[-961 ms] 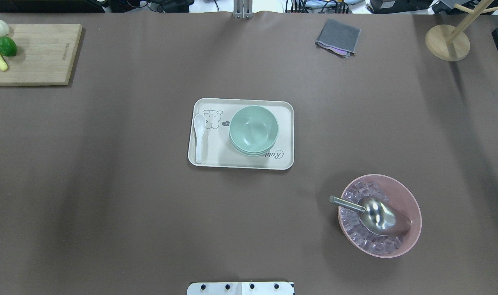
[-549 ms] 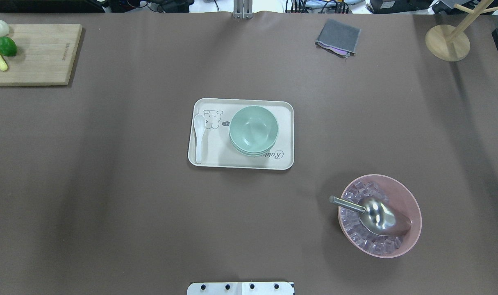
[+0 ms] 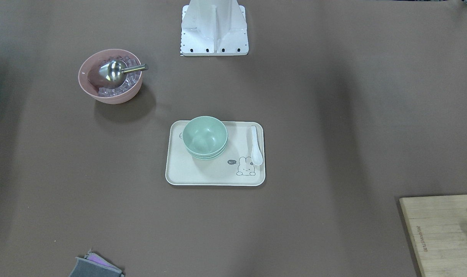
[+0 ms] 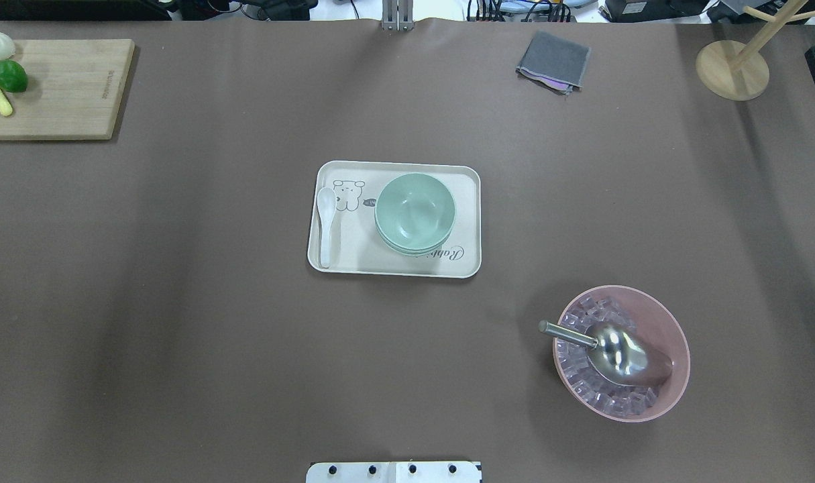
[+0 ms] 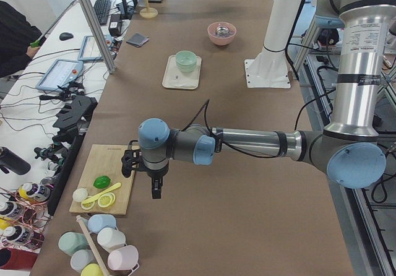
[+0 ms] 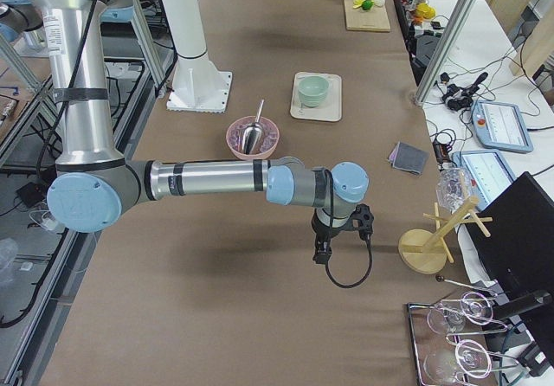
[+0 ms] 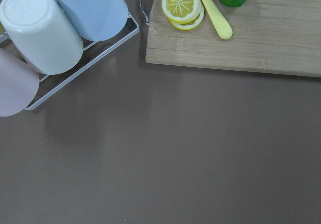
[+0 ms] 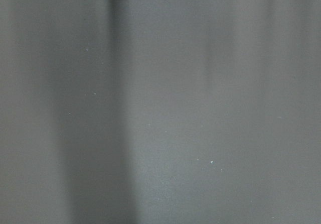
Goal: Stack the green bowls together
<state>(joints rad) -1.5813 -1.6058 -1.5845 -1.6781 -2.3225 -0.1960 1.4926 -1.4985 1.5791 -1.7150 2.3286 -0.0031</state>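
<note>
Looks finished, or nearly so: green bowls (image 4: 415, 213) nested into one pile, lower rims peeking out under the top one, on the right half of the cream tray (image 4: 353, 258) at mid-table, apart from the white spoon (image 4: 326, 225) lying along the tray's left side. Probably gathered there to keep the stack steady and in one spot. No loose green bowl seen elsewhere. Farther out, toward the robot's right, a pink bowl (image 4: 679, 345) of ice cubes with a metal scoop (image 4: 622, 355) resting in it. Well apart from the stack, at opposite table ends: left gripper (image 5: 156, 190) hanging over bare cloth just beside the cutting board (image 5: 120, 164), right gripper (image 6: 321, 254) pointing down near the wooden stand (image 6: 426, 252). Cannot tell whether either is parted or closed.
</note>
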